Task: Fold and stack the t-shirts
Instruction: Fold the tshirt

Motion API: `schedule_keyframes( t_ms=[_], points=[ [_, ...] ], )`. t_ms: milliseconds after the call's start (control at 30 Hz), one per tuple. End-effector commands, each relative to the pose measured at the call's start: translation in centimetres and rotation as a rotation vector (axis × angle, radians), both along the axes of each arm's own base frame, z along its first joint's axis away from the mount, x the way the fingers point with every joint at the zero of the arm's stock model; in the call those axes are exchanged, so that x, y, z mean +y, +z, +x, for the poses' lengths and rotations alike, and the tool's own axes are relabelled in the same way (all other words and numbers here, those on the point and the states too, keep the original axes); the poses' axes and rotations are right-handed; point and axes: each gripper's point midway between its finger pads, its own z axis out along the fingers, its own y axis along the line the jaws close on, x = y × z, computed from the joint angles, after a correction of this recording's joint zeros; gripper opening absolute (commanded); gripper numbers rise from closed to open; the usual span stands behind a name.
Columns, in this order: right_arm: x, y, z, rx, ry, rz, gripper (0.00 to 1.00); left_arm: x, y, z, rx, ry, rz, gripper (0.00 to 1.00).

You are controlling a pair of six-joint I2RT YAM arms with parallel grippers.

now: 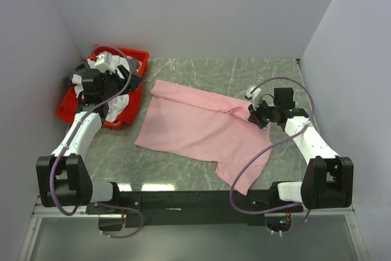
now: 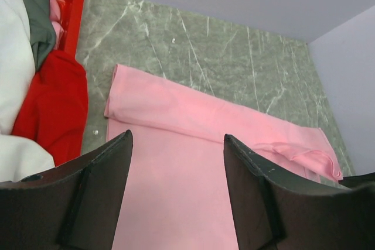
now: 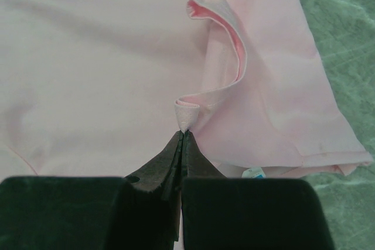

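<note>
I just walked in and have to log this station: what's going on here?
Two robot arms are handling laundry. The right gripper is shut on a pinch of the pink t-shirt, which lies spread on the table with one edge folded over. The left gripper hangs open by the red bin, holding nothing. White and grey clothes are piled in the bin.

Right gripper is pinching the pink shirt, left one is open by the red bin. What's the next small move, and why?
Probably open the right gripper and let go of the pink shirt. The right gripper is shut on the folded-over edge, and that fold likely needs no more holding.
</note>
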Motion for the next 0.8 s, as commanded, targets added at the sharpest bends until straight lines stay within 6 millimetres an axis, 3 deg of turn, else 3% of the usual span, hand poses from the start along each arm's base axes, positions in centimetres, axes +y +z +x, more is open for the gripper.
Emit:
schedule_keyframes(
  t_ms=[0,100,267,333,400,467,600,633,667,700,767],
  points=[
    [0.7,-0.8,-1.3,0.023,0.061,-0.015,0.00,-0.4,1.4,-1.1,-0.049,-0.031,0.025,0.68],
    [0.5,-2.0,-2.1,0.058,0.092,-0.055,0.00,-0.4,1.5,-1.5,-0.053,-0.032,0.028,0.68],
    [-0.7,-4.3,-3.9,0.146,0.141,-0.154,0.24,-0.2,2.0,-1.8,-0.065,-0.025,0.040,0.68],
    [-1.5,-4.5,-4.2,0.162,0.136,-0.189,0.32,-0.1,1.9,-2.0,-0.066,-0.020,0.047,0.69],
    [-2.3,-3.3,-4.0,0.143,0.118,-0.189,0.41,0.0,2.1,-2.2,-0.074,-0.015,0.054,0.69],
    [-1.9,-0.8,-2.8,0.091,0.109,-0.150,0.48,0.1,1.9,-2.5,-0.069,-0.006,0.063,0.69],
    [-0.9,1.7,0.0,0.098,0.017,-0.046,0.49,0.5,2.0,-3.4,-0.083,0.010,0.091,0.69],
    [-0.4,0.6,0.2,0.180,0.002,-0.002,0.49,0.6,2.1,-3.7,-0.084,0.015,0.095,0.69],
    [0.7,1.4,0.9,0.192,0.020,0.046,0.49,0.7,1.5,-4.0,-0.069,0.017,0.102,0.69],
    [1.3,1.0,1.1,0.226,0.019,0.057,0.49,0.8,1.7,-4.3,-0.076,0.022,0.116,0.69],
    [3.0,-0.9,1.2,0.304,0.036,0.043,0.49,1.0,0.8,-5.0,-0.054,0.030,0.131,0.69]
  ],
)
